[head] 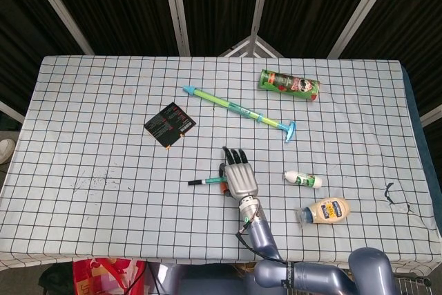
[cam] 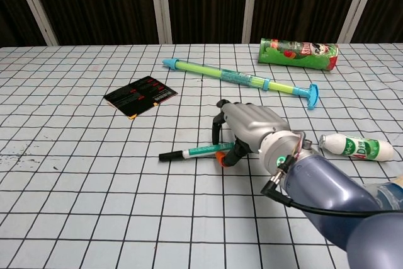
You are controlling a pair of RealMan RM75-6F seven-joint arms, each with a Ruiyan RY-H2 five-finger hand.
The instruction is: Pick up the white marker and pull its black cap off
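The white marker (cam: 196, 152) (head: 207, 181) lies a little aslant near the table's middle, its green-printed barrel pointing left and ending in the black cap (cam: 167, 155) (head: 194, 182). My right hand (cam: 252, 129) (head: 238, 174) arches over the marker's right end, palm down. Its fingers curl behind the barrel and the orange-tipped thumb (cam: 221, 156) presses from the near side, so it grips that end. The barrel's right end is hidden under the hand. The cap sits on the marker. My left hand shows in neither view.
A long green and blue squirt tube (cam: 239, 77) lies behind the hand, a green chip can (cam: 297, 53) further back right, and a black card (cam: 140, 95) back left. A small white bottle (cam: 357, 148) and a mayonnaise bottle (head: 324, 211) lie to the right.
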